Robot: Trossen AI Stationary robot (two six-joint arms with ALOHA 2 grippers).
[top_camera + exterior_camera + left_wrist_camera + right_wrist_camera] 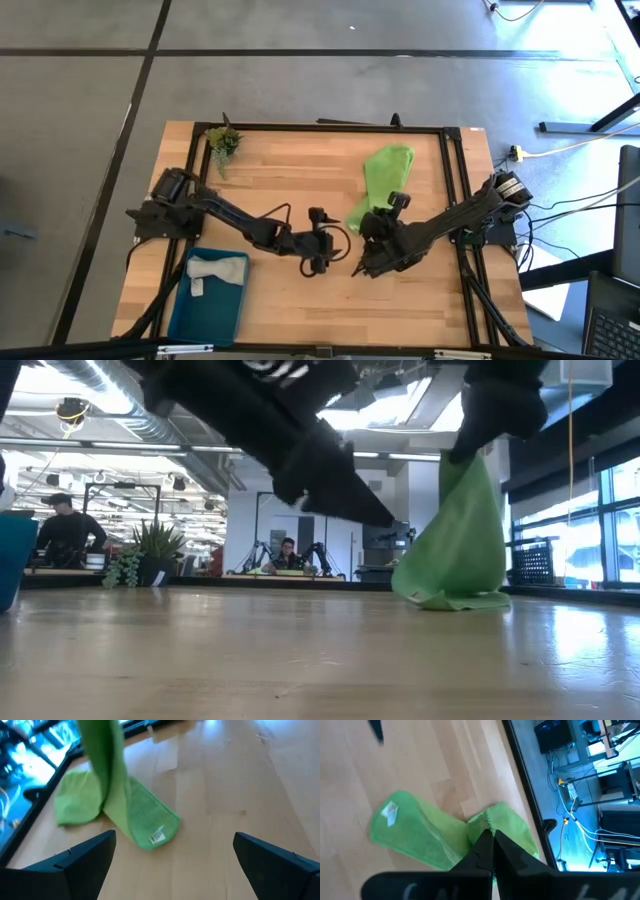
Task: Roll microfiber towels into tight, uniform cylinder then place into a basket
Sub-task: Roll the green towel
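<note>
The lime green microfiber towel [383, 178] lies on the right half of the wooden table, with one part pulled up into a peak [462, 510]. My right gripper [491, 842] is shut on that peak. My left gripper [320, 258] hovers open at mid-table, left of the towel [125, 815], with nothing between its fingers. The light grey towel [215, 272] lies inside the teal basket [190, 318] at the near left. My right gripper pinches a raised edge of the green towel [482, 826] between its two shut fingers, coming slanting down from above. The cloth hangs below the fingers in a loose cone. Its lower part [450, 600] and its labelled end [390, 814] rest on the table.
A small green plant sprig [222, 142] sits at the table's far left corner. A black frame rail [452, 170] runs along the table's right edge, close to the towel. Bare wood lies between the two grippers and the near edge.
</note>
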